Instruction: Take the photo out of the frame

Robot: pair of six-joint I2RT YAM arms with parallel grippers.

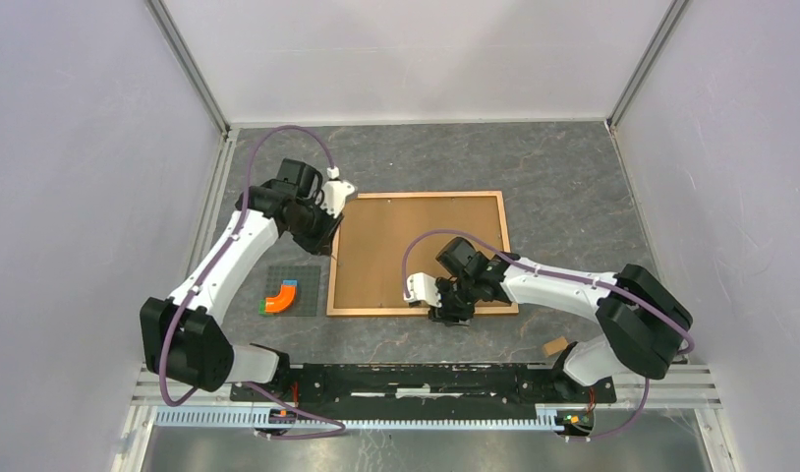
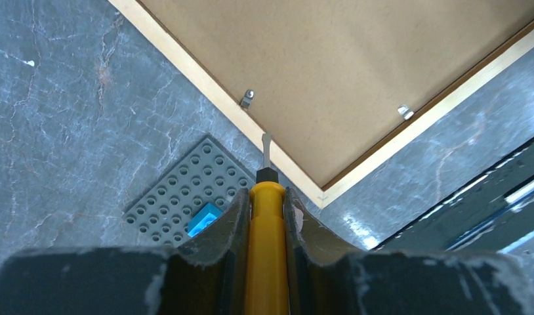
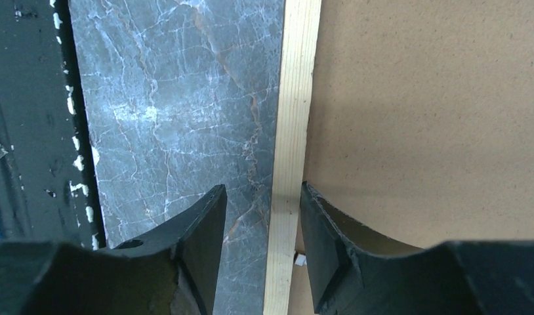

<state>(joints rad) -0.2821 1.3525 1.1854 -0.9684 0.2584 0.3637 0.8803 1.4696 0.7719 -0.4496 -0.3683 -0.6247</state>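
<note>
The frame [image 1: 376,312] lies face down on the table, its plain brown backing board [image 1: 416,246] up. The photo is hidden under the board. My left gripper [image 1: 322,244] is at the frame's left edge, shut on a yellow-handled screwdriver [image 2: 267,236]. Its metal tip [image 2: 266,141] is over the pale wooden border [image 2: 205,82], just short of a small metal clip [image 2: 247,98]. A second clip [image 2: 405,111] sits on the near side. My right gripper [image 1: 445,313] is open and straddles the frame's near border [image 3: 297,98], one finger over the table, the other over the board [image 3: 435,111].
A small grey studded plate [image 1: 303,277] with an orange block [image 1: 276,300] and a blue block [image 2: 204,218] lies just left of the frame. A small tan piece [image 1: 555,346] lies by the right arm's base. A black rail [image 1: 426,379] runs along the near edge.
</note>
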